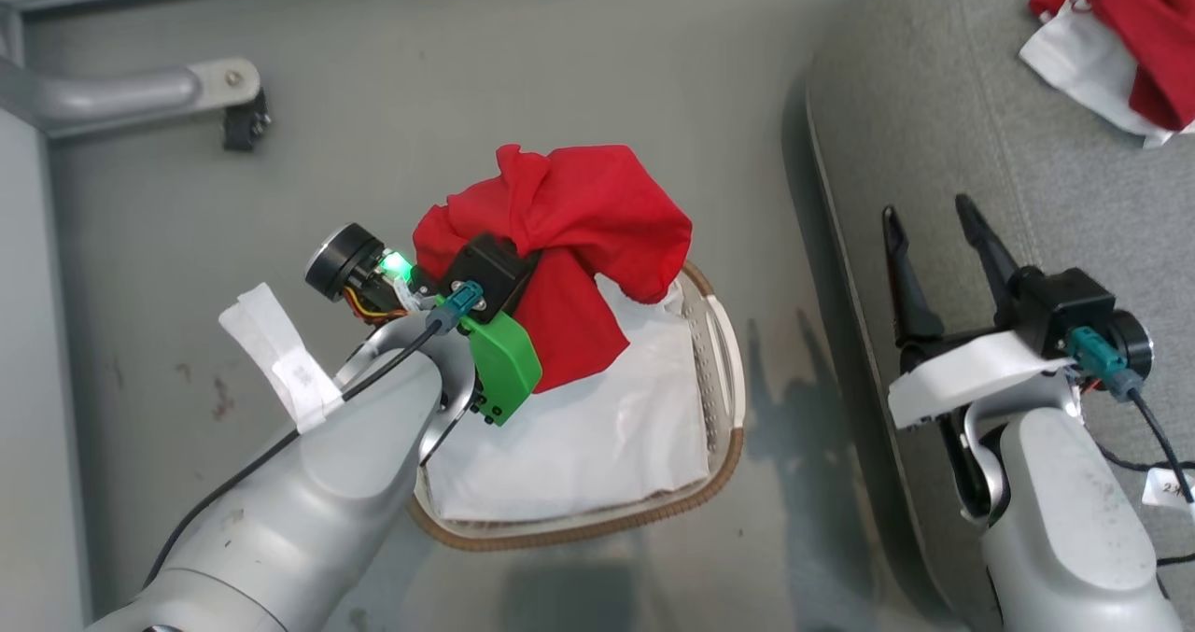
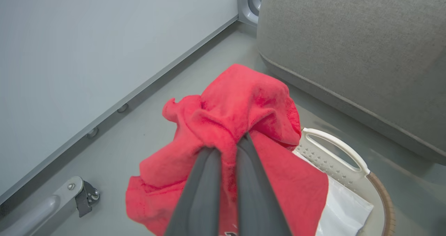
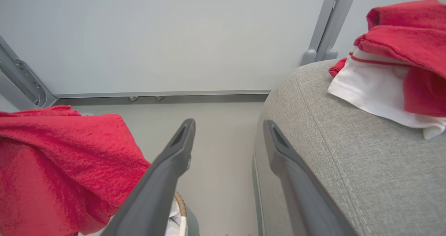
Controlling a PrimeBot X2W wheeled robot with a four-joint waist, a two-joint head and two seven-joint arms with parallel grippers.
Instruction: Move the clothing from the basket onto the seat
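Grey floor [image 1: 467,72], bounded on the far side by a pale wall [image 2: 87,54]. At the right stands the grey seat [image 1: 943,147], its rounded edge and stitched seams turned towards the centre. On the floor just left of the seat, and apart from it, lies the oval basket [image 1: 579,531], white and perforated, with a brown woven rim and a white handle on the side towards the seat. A flat white liner [image 1: 579,445] covers the basket's inside. A red jersey [image 1: 579,212], bunched and lifted, hangs over the far left part of the basket; its lower flap overlaps the liner, though whether the two touch cannot be told. A second garment [image 1: 1120,44], red with white panels and a thin red stripe, rests on the far right of the seat. Left tool [image 2: 228,146]: fingers drawn narrow and pinching a fold of the jersey from the near side. Right tool [image 1: 924,204]: fingers spread wide and holding nothing, poised over the seat's left edge, pointing far.
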